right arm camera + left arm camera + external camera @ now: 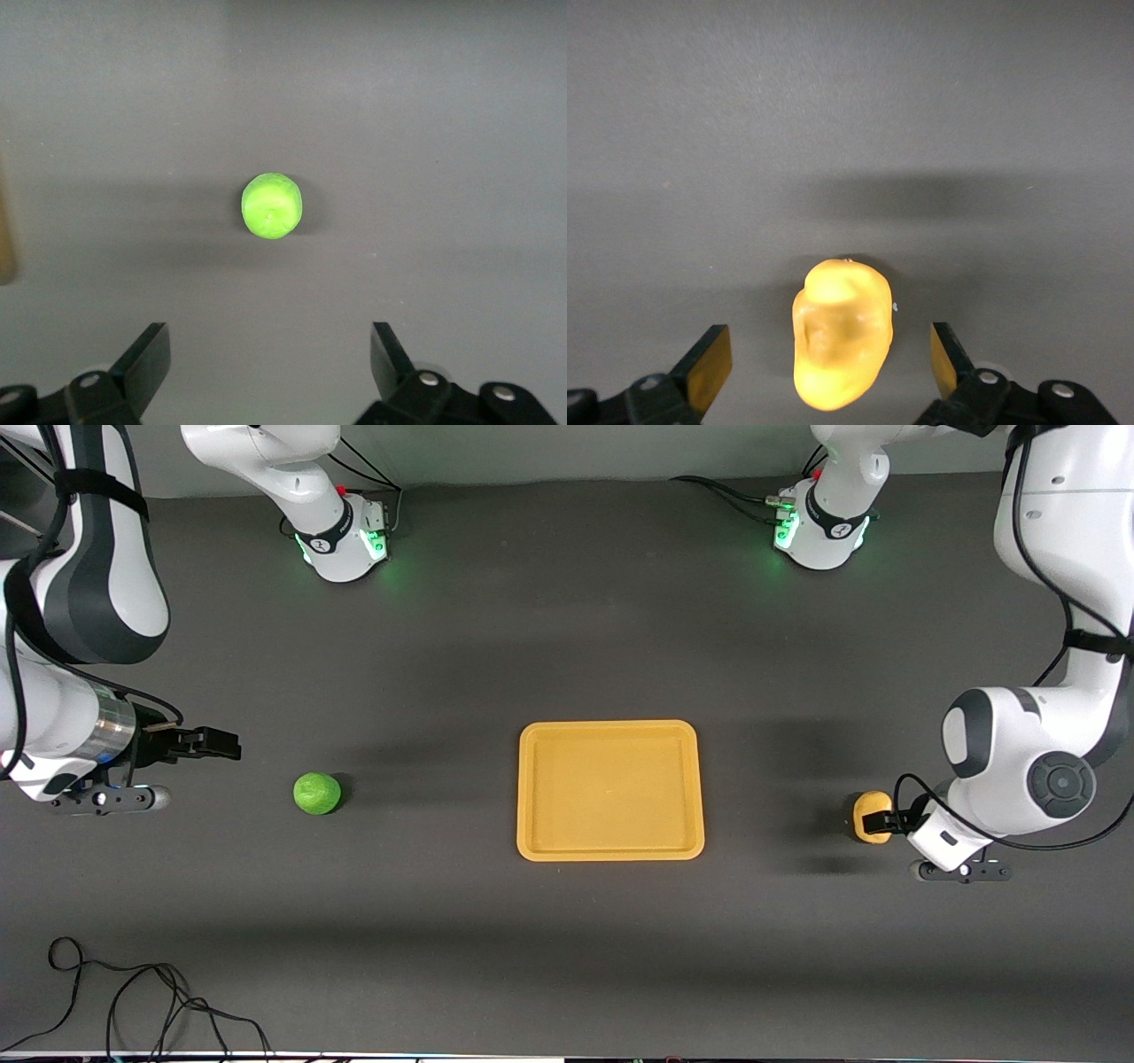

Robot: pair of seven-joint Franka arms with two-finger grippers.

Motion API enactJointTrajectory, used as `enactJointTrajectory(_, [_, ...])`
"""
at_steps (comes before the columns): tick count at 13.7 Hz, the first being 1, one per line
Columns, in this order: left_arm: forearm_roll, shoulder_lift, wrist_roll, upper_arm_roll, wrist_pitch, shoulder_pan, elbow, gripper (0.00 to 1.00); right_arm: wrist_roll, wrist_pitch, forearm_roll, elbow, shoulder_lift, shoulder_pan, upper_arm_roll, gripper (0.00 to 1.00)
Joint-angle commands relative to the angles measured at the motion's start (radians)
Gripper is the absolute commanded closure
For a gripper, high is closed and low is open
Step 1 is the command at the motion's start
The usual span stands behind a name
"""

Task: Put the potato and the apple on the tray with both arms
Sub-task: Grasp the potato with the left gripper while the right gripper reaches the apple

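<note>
The yellow-tan potato (871, 815) lies on the dark table toward the left arm's end, beside the orange-yellow tray (532, 841). My left gripper (891, 822) is open, and its fingers (709, 365) are still above the potato (842, 341). The green apple (317, 793) lies on the table beside the tray, toward the right arm's end. My right gripper (221, 742) is open and empty, apart from the apple (272, 205), toward the right arm's end of it. The tray holds nothing.
A loose black cable (133, 1001) lies on the table near the front camera at the right arm's end. The arm bases (341, 540) (819, 531) stand along the table edge farthest from the camera. The tray's rim shows in the right wrist view (5, 232).
</note>
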Motion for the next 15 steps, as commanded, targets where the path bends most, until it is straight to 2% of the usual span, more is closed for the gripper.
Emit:
enactJointTrajectory(1, [0.014, 0.027, -0.012, 0.000, 0.034, -0.008, 0.004, 0.00, -0.012, 0.141, 0.021, -0.128, -0.009, 0.000, 0.001, 0.00])
enactJointTrajectory(5, [0.014, 0.047, -0.012, 0.000, 0.062, -0.010, -0.029, 0.01, -0.012, 0.297, 0.015, -0.258, -0.005, 0.019, 0.005, 0.00])
enactJointTrajectory(6, [0.015, 0.047, -0.014, 0.000, 0.091, -0.010, -0.048, 0.04, -0.011, 0.324, 0.015, -0.277, 0.010, 0.024, 0.005, 0.00])
enactJointTrajectory(7, [0.014, 0.047, -0.014, 0.000, 0.112, -0.010, -0.065, 0.11, -0.008, 0.348, 0.015, -0.292, 0.030, 0.026, 0.005, 0.00])
enactJointTrajectory(10, [0.014, 0.047, -0.015, 0.000, 0.116, -0.008, -0.073, 0.57, 0.032, 0.549, 0.019, -0.406, 0.060, 0.024, 0.005, 0.00])
enactJointTrajectory(11, [0.014, 0.045, -0.015, 0.000, 0.111, -0.008, -0.072, 0.65, 0.034, 0.583, 0.019, -0.418, 0.078, 0.024, 0.005, 0.00])
enactJointTrajectory(12, [0.014, 0.038, -0.021, 0.000, 0.100, -0.010, -0.070, 0.71, 0.042, 0.597, 0.022, -0.418, 0.105, 0.021, 0.007, 0.00])
enactJointTrajectory(15, [0.014, -0.045, -0.075, -0.006, 0.006, -0.051, -0.058, 0.72, 0.123, 0.669, 0.022, -0.427, 0.164, 0.026, 0.036, 0.00])
